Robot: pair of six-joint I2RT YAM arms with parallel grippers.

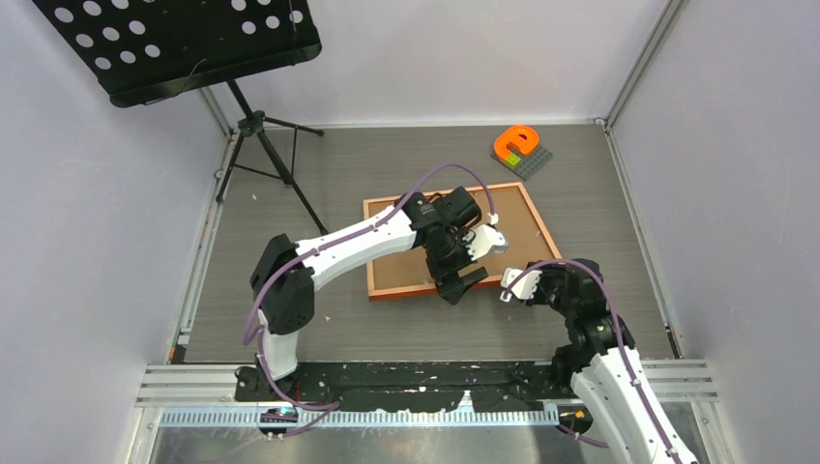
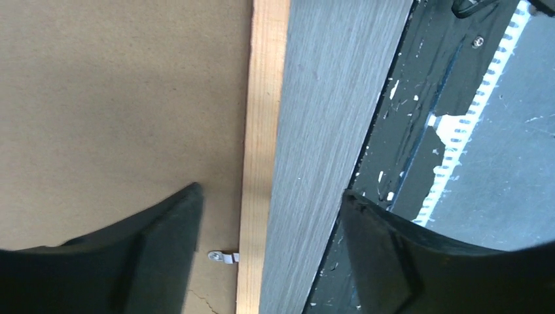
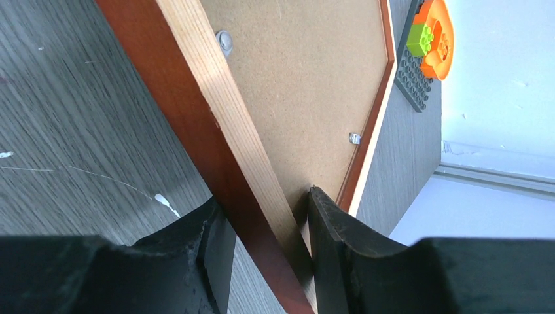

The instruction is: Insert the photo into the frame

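Found the frame [image 1: 398,289] lying back-up at the centre of the tabletop [image 1: 600,213], its brown backing board [image 1: 520,220] facing the camera. Could not make out the photo anywhere: only board and wooden border on show. Saw the left arm [image 1: 363,242] lying across the middle of the frame, hiding a good part of the board in the overhead picture. Noted the left claw [image 2: 271,191] spread wide over the frame's lower edge, straddling pale border and grey tabletop, gripping nothing. Spotted a small metal clip [image 2: 222,257] on the board just beside that border, low in the left wrist picture. Placed the right claw [image 3: 262,199] on the frame's lower edge near the right corner, one of its fingers [image 3: 340,255] on the board side, the other by the red-brown outer face; could not tell a firm clamp from a near touch. Noted an orange block [image 1: 515,143] on a grey studded plate [image 1: 534,164] at upper right, well apart from the frame, and a black music stand [image 1: 179,43] at upper left, cut off by the top edge. Saw a black strip [image 2: 419,98] flecked with white along the tabletop's near side
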